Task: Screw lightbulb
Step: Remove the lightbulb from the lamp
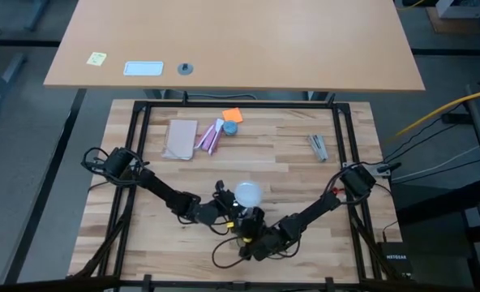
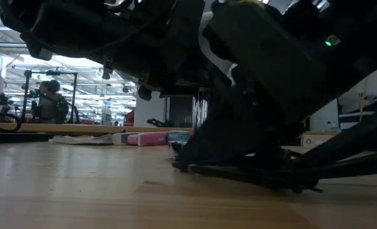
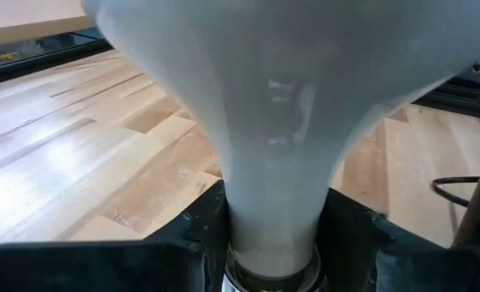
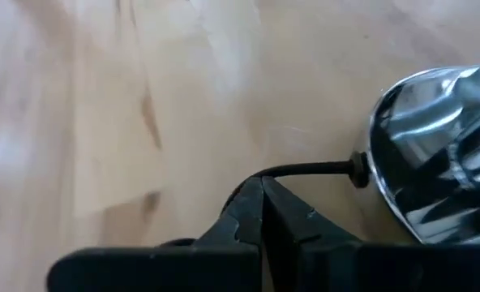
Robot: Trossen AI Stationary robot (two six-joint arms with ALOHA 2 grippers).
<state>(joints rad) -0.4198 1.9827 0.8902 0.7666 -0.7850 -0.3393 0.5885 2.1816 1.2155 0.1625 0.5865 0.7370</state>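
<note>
The frosted white lightbulb [image 1: 247, 193] stands upright near the table's front middle, its globe filling the left wrist view [image 3: 289, 81]. My left gripper [image 3: 272, 235] reaches in from the table's left and is shut on it. A metal ring [image 3: 272, 276] shows under the bulb's neck. My right gripper [image 4: 264, 203] comes in from the right, shut, low over the wood. Beside it lies the silvery socket [image 4: 443, 154] with its thin dark cord [image 4: 305, 170], which runs right past the fingertips. In the high view my arms hide the socket. My left gripper pinches the bulb's narrow neck [image 3: 272, 203] between its two fingers [image 3: 199, 235], just above the metal ring. The fingers come nearly level from the table's left and lie across the neck. The bulb stands upright, globe on top. My right gripper: whether its shut tips touch the cord cannot be told.
Toward the far edge lie a tan card [image 1: 181, 139], a pink-and-white packet [image 1: 210, 136], an orange scrap [image 1: 233, 115] and a grey metal piece [image 1: 318, 146]. Loose cord loops [image 1: 224, 251] lie near the front edge. A black frame [image 1: 135, 146] borders the table. A person [image 2: 48, 98] stands far behind.
</note>
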